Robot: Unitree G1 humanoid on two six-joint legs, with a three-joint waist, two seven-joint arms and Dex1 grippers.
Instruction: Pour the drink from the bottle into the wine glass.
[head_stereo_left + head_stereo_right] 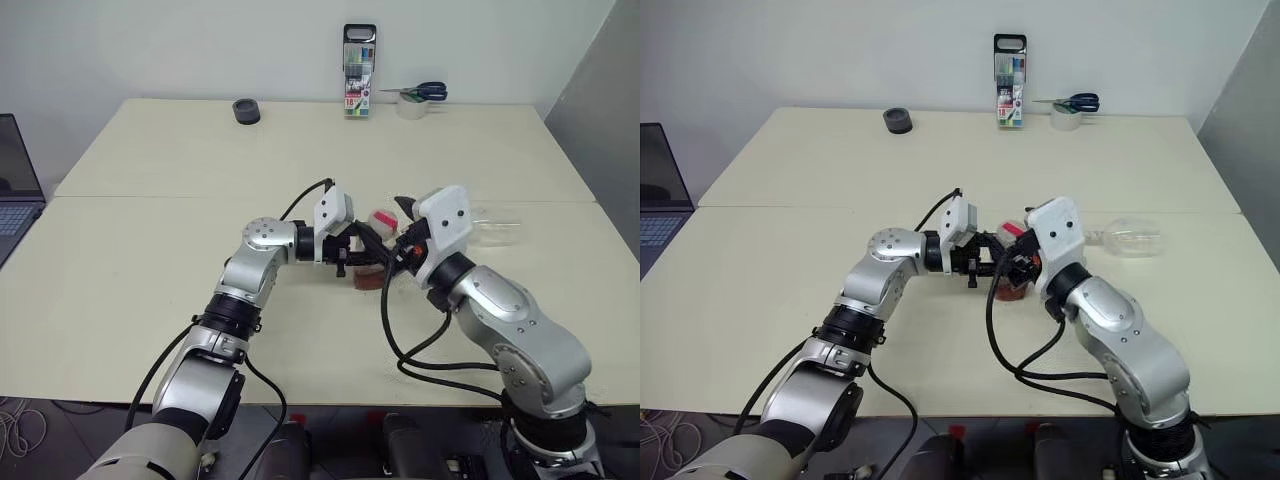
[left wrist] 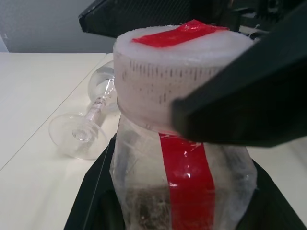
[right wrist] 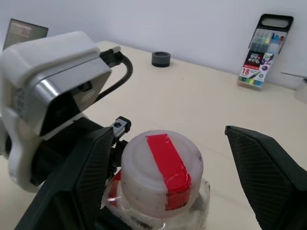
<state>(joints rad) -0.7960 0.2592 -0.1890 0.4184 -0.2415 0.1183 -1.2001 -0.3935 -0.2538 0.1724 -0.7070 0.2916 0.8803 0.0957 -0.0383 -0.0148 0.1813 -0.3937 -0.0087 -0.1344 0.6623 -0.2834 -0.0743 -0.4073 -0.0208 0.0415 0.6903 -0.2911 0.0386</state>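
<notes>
With the bottle [image 3: 160, 184] clamped upright by the left gripper [image 1: 992, 262] above the table [image 1: 150, 250], its cap [image 3: 161, 170] is best centred between the spread right gripper [image 3: 165, 158] fingers before closing, the wine glass [image 1: 1130, 238] lying toppled beyond.

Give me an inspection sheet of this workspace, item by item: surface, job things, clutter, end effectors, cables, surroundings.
Surface: cream table, two tops joined by a seam.
Job's things: bottle, white cap with red tape, upright, reddish-brown drink low inside; wine glass lying on its side beyond the right arm.
Clutter: dark tape roll, marker pack, scissors on a pale tape roll, all at the far edge.
End effectors: left end effector shut on the bottle's body; right end effector open astride the cap.
Cables: black cables loop along both arms.
Surroundings: laptop at the left, white wall behind.
</notes>
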